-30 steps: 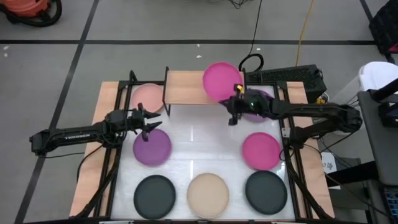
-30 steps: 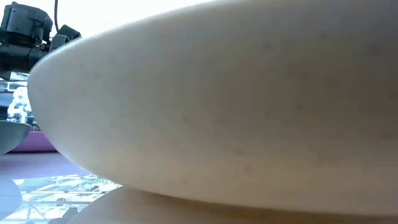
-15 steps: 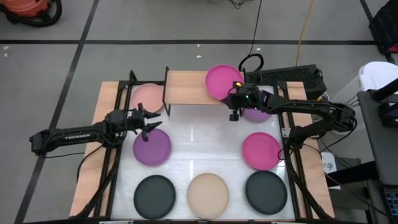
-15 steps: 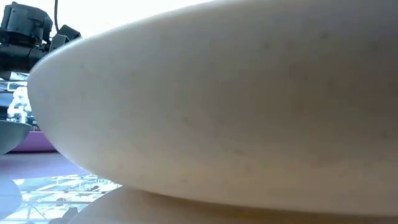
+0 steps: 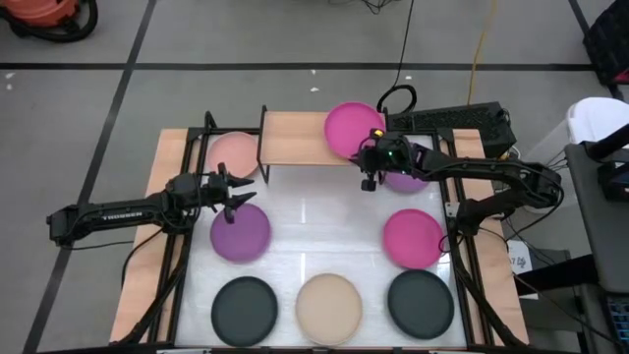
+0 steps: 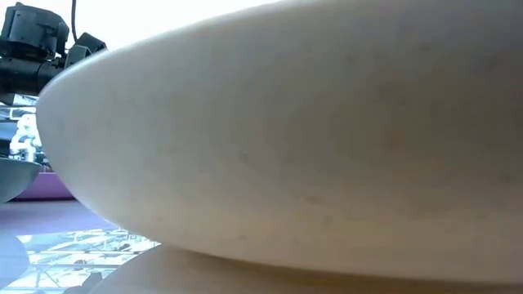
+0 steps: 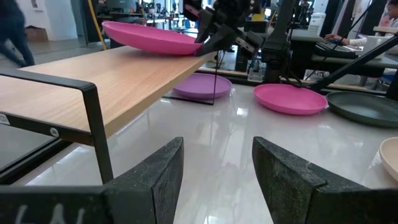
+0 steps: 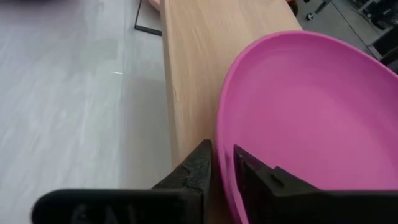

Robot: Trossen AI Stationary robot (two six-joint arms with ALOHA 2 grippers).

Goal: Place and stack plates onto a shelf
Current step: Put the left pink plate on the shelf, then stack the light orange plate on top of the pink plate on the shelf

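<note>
A magenta plate (image 5: pixel 352 128) lies over the right end of the shelf (image 5: pixel 293 138), a light wood top on black legs. My right gripper (image 5: pixel 371 167) is starting to open on that plate at the shelf's near edge. My left gripper (image 7: pixel 217 168) is open and hovers just off the far edge of a purple plate (image 5: pixel 241 234) without touching anything. On the white tabletop lie a light pink plate (image 5: pixel 232 151), a second purple plate (image 5: pixel 406 179) under my right arm, another magenta plate (image 5: pixel 413 238), two black plates (image 5: pixel 245 310) (image 5: pixel 421 302) and a beige plate (image 5: pixel 329 308). My right gripper has the magenta plate's near rim (image 8: pixel 225 134) between its two fingers, one finger (image 8: pixel 198 167) outside under the rim and one (image 8: pixel 252 177) inside the dish. The fingers reach in from the table's right side. The plate (image 7: pixel 149 38) is tilted a little, its far part over the shelf top.
The beige plate (image 6: pixel 286 139) fills almost all of the low view. The shelf's black legs (image 7: pixel 99 130) stand on the tabletop close ahead of my left gripper. Bare white tabletop (image 5: pixel 314 221) lies between the shelf and the near row of plates.
My right gripper came down a little with the magenta plate over the shelf's right end and is now starting to open. It has barely moved for the last half second.
</note>
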